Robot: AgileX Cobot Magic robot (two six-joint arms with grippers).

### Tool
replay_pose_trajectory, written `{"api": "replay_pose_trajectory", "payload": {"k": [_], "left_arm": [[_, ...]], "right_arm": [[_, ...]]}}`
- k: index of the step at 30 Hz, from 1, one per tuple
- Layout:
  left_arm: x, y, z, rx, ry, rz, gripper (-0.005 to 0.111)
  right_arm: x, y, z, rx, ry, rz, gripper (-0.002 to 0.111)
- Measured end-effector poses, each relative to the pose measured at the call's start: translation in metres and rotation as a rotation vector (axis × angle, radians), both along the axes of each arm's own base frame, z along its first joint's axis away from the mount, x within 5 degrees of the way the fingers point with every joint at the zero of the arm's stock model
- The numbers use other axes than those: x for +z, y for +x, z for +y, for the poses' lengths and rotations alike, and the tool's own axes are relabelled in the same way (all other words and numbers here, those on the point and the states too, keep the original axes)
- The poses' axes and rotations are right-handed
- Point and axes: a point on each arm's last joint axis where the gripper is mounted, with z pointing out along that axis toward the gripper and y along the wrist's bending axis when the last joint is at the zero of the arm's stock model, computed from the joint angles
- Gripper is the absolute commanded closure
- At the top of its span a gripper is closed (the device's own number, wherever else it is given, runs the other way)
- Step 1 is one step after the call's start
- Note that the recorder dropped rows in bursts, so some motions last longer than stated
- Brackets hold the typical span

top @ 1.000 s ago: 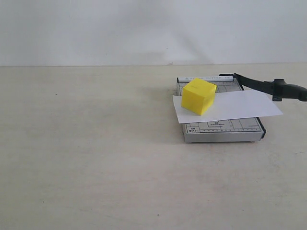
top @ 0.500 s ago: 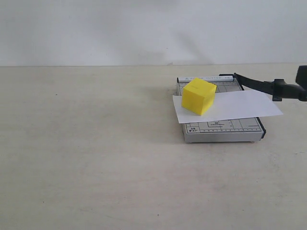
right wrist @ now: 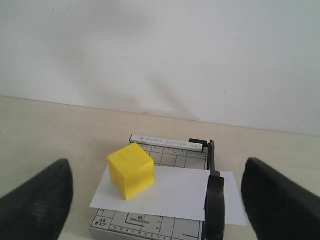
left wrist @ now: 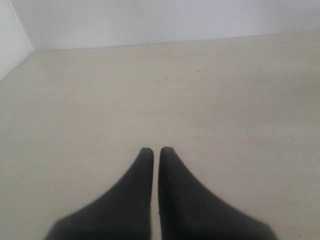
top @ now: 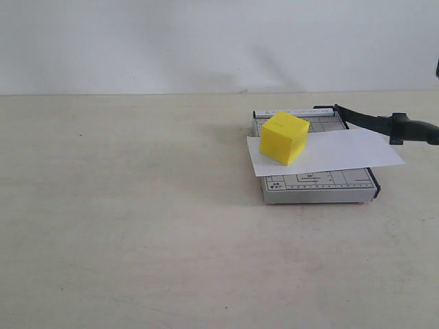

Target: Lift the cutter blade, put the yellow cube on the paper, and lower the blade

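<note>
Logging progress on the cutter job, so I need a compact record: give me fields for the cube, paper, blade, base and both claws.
grey cutter base: flat on the table
paper: lying across the base, overhanging both sides
yellow cube: resting on the paper's left part
cutter blade: raised, handle in the air to the right, not yet lowered
left claw: shut, empty, over bare table
right claw: open, empty, facing the cutter, touching nothing

Cube (top: 283,138) on paper's (top: 343,154) left end, paper across cutter base (top: 319,186), blade (top: 374,122) along base's right side
</note>
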Motion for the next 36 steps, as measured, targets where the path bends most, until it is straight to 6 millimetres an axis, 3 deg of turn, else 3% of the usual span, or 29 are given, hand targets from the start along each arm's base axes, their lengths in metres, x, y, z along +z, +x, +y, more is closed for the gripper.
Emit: {"api": "replay_pose_trajectory", "payload": {"k": [4,6,7,10,14,20,29,36], "left_arm": [[-0.001,0.000,0.003,0.054,0.002,0.011,0.102],[-0.001,0.000,0.003,0.058,0.002,0.011,0.102],[-0.001,0.000,0.003,0.058,0.002,0.011,0.102],[-0.001,0.000,0.003,0.058,0.002,0.011,0.102],[-0.001,0.000,0.003,0.058,0.002,0.011,0.102],[-0.001,0.000,0.003,0.058,0.002,0.011,0.102],[-0.001,0.000,0.003,0.058,0.002,0.011,0.102],[-0.001,0.000,0.003,0.058,0.002,0.011,0.102]], "right_arm": [[0.001,0.001,-0.001,-0.018,0.007,-0.015,0.100],[0.001,0.001,-0.001,-0.022,0.025,-0.010,0.104],[0.001,0.001,-0.001,-0.024,0.034,-0.007,0.103],[-0.001,0.002,-0.001,-0.024,0.033,0.012,0.084],[-0.009,0.008,-0.001,-0.024,0.019,0.091,0.042],[-0.019,0.021,-0.006,-0.061,-0.078,0.227,0.045],[0.018,0.056,-0.014,-0.119,-0.234,0.502,0.042],[0.019,0.095,-0.008,-0.073,-0.238,0.667,0.042]]}}
